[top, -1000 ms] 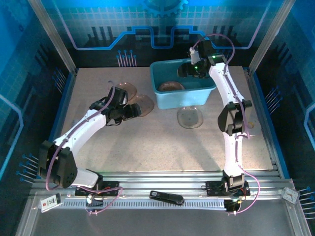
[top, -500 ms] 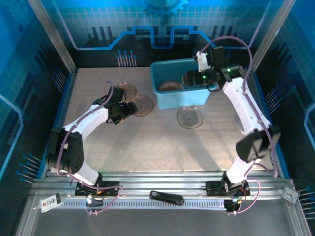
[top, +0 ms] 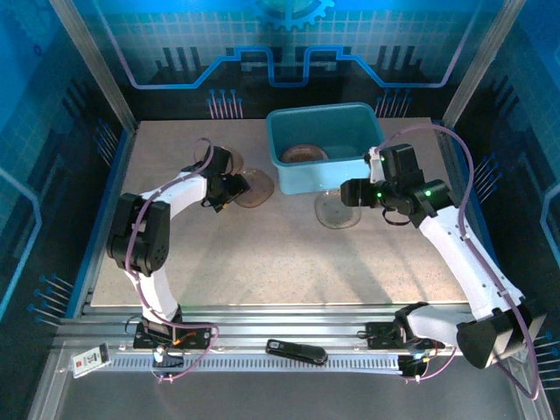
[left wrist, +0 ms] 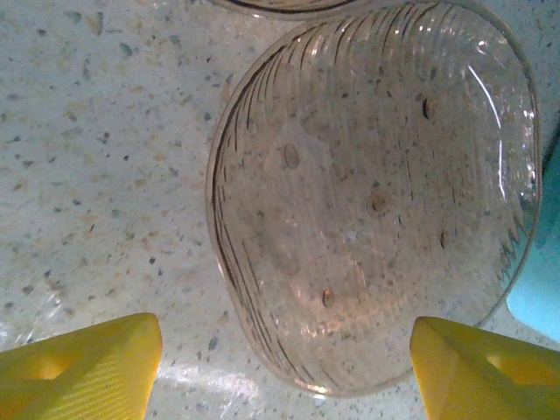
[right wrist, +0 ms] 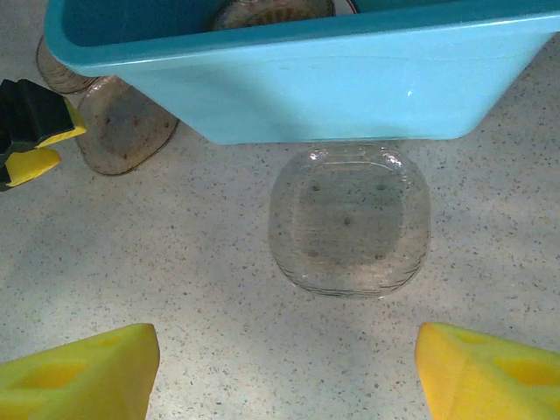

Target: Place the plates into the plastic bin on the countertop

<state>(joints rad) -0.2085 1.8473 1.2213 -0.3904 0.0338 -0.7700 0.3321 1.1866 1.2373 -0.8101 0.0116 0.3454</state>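
Beige speckled countertop (top: 262, 254) with blue edging carries everything, and the teal plastic bin (top: 325, 175) stands at its far edge, a little right of the middle. One smoky-brown plate (top: 304, 153) lies inside the bin against its left end. Three more plates lie flat on the worktop. A brown rounded-square plate (top: 255, 186) sits just beside the bin's left wall, a second brown plate (top: 229, 157) is behind it toward the far edge, and a paler see-through plate (top: 338, 208) rests just in front of the bin's near wall – whether it touches that wall cannot be told. The left gripper (top: 229, 188) hangs low at the near-left rim of the brown plate beside the bin. In the left wrist view its yellow fingers (left wrist: 87, 359) stand wide apart with the ribbed plate (left wrist: 376, 192) ahead of them, nothing held. The right gripper (top: 350, 192) hovers over the pale plate's right side – in the right wrist view its fingers (right wrist: 79, 372) are spread wide and empty, the plate (right wrist: 350, 219) lying ahead below the bin's wall (right wrist: 332, 79).
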